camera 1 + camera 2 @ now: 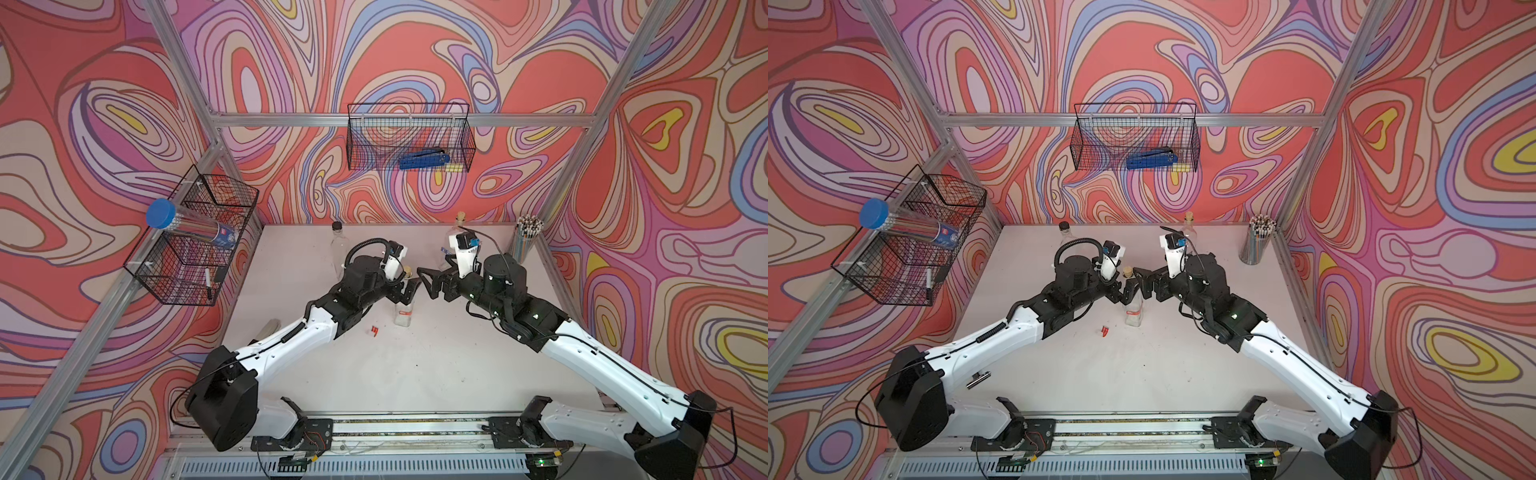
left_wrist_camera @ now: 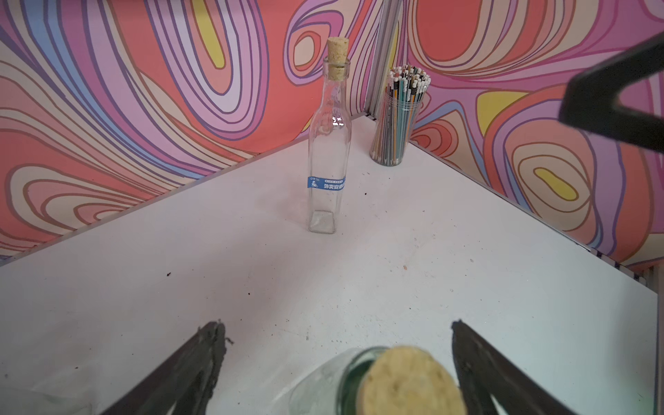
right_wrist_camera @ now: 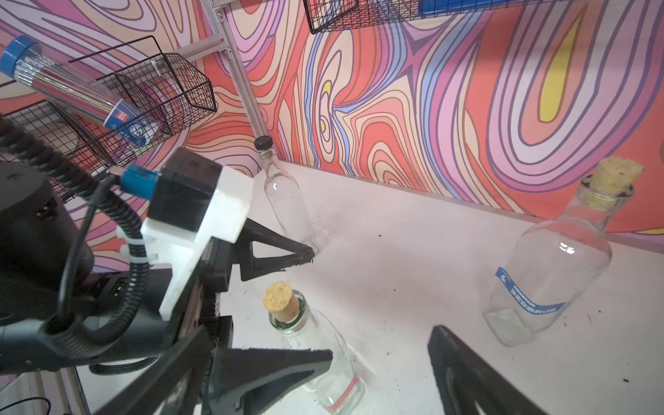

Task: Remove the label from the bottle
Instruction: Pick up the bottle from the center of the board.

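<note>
the left tool (image 2: 336, 327) is released, its jaws on both sides of the neck of the bottle (image 1: 403, 313); the right tool (image 3: 381, 345), also released, is just beside the bottle.

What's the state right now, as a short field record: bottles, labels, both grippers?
Centre bottle: upright, corked, red label strip still on near base
Left gripper: open, fingers either side of that cork
Right gripper: open, empty, close to same bottle
Back bottles: blue-labelled corked bottle; black-capped bottle, no label seen
Table: small red scrap lying apart from centre bottle
</note>
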